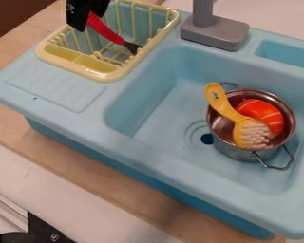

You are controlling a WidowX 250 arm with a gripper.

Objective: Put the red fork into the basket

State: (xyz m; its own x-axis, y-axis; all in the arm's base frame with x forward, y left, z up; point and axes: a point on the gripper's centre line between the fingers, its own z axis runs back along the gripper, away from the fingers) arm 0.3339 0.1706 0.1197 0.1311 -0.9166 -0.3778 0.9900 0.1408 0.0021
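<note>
At the upper left, the black gripper (88,18) hangs over the yellow basket (99,76), shut on the upper end of the red fork (105,32). The fork slants down to the right from the gripper, its dark head low at the basket's right side. Whether that head touches the basket's wires or wall, I cannot tell. The fork's top end is hidden by the gripper.
The basket sits on the left of the blue sink (161,163), beside a ridged drainboard (53,88). A grey faucet base (214,33) stands behind the basin. Inside the basin, a metal pot (237,153) holds a yellow brush (224,107) and an orange-red piece (262,111).
</note>
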